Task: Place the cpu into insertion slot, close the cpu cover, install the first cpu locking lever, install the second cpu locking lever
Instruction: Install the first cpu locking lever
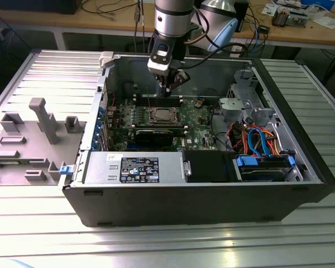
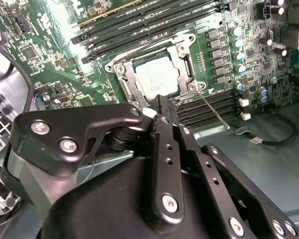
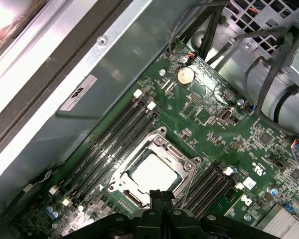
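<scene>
Fingers (image 3: 155, 199) are pressed together with nothing between them, close by the slot (image 1: 152, 116). In the second wrist view the cpu (image 2: 157, 79) lies in that slot just beyond the fingertips, with the cover (image 2: 185, 59) flat around it. A thin lever (image 2: 212, 109) juts out from one corner. In the exterior view the gripper (image 1: 168, 89) hangs at upper middle. A label (image 1: 139, 169) sits at lower middle, and I cannot tell what its print says.

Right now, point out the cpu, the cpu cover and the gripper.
cpu (image 3: 153, 174), first wrist view, middle of its metal top.
cpu cover (image 3: 180, 152), first wrist view, frame's side bar.
gripper (image 3: 162, 195), first wrist view, between fingertips.
</scene>
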Tool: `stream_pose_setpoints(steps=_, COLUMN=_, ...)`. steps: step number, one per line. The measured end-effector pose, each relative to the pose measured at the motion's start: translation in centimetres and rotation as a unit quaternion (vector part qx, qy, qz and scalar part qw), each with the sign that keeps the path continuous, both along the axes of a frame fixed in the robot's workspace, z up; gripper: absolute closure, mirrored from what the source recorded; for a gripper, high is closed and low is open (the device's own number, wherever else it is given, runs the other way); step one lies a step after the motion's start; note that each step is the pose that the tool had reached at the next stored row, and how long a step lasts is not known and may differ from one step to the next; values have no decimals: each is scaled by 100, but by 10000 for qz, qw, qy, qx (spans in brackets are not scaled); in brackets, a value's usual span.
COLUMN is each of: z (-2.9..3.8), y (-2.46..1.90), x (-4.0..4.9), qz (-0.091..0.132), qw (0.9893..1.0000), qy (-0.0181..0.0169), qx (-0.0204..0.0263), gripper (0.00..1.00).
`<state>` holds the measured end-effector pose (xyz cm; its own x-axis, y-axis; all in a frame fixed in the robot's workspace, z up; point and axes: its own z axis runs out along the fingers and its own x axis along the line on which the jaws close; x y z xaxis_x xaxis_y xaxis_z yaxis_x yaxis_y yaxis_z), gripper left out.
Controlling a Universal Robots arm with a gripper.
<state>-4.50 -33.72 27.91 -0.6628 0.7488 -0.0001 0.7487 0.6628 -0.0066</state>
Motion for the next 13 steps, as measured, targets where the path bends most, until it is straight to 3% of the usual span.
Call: stream_pose_setpoints(steps=13, z=0, y=0, x=0, qz=13, qw=10000, qy=0, qx=0, gripper=89)
